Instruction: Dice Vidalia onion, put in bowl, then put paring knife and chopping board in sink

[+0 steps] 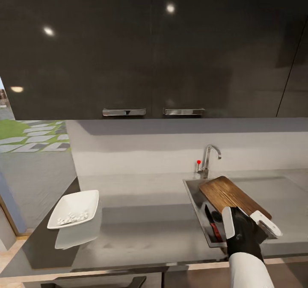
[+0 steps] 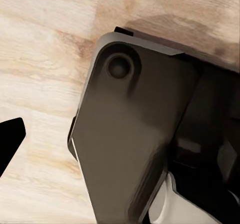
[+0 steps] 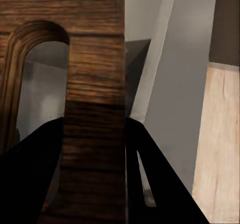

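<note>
At nine o'clock the bowl [image 1: 73, 209] holds diced onion [image 1: 72, 217] on the countertop [image 1: 141, 219]. Rightwards, the paring knife [image 1: 212, 225] already lies in the sink [image 1: 193, 196]. The right gripper [image 1: 251, 222] is clamped on the chopping board [image 1: 233, 196], whose long axis runs toward eleven o'clock, propped over the basin; it needs lowering. I cannot tell the left gripper's state.

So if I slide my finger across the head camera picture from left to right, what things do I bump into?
Bowl with diced onion → grey countertop → paring knife in the sink → chopping board, held by the right gripper.
</note>
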`<state>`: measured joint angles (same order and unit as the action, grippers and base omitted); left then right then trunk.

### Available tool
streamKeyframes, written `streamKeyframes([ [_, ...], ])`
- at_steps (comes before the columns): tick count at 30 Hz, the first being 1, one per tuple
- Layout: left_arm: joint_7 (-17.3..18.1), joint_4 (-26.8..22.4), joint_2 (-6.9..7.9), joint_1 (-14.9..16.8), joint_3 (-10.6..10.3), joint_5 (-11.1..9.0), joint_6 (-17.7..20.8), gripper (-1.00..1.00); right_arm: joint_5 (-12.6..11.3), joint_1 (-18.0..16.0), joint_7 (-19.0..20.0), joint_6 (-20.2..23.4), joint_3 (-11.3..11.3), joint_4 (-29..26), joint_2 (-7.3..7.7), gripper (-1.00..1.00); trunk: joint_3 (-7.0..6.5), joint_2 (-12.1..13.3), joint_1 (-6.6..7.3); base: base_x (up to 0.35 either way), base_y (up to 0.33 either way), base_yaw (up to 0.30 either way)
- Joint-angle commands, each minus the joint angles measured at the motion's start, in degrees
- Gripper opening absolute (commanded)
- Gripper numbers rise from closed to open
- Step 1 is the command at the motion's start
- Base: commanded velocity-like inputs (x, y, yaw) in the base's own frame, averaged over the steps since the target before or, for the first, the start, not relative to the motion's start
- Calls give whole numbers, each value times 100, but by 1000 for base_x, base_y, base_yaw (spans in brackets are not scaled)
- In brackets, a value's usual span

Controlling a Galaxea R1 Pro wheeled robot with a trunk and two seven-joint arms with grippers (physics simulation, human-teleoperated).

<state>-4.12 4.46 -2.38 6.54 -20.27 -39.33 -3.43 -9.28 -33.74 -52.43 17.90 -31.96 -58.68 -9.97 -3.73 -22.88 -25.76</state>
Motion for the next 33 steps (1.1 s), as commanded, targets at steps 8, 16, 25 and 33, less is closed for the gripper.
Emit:
streamKeyframes([
  [8, -122, 20, 26, 5, -47, -101, -370, 100, -1872, -27, -1823, -1002, 2212, -12, -2, -100, 3, -4, -2, 0, -132, 0],
  [16, -124, 20, 56, 5, -47, -111, -377, 100, -2078, -27, -1925, -1025, 2278, -12, -2, -100, 3, -4, -2, 0, -243, 0],
  [25, -124, 20, 62, 5, -47, -127, -371, 100, -2541, -27, -1953, -1076, 2291, 47, -2, -100, 3, -4, -2, 0, -14, 145],
  [33, -124, 20, 62, 5, -47, -127, -373, 100, -2574, -27, -1939, -1149, 2281, 183, -2, -100, 3, -4, -2, 0, -148, 265],
])
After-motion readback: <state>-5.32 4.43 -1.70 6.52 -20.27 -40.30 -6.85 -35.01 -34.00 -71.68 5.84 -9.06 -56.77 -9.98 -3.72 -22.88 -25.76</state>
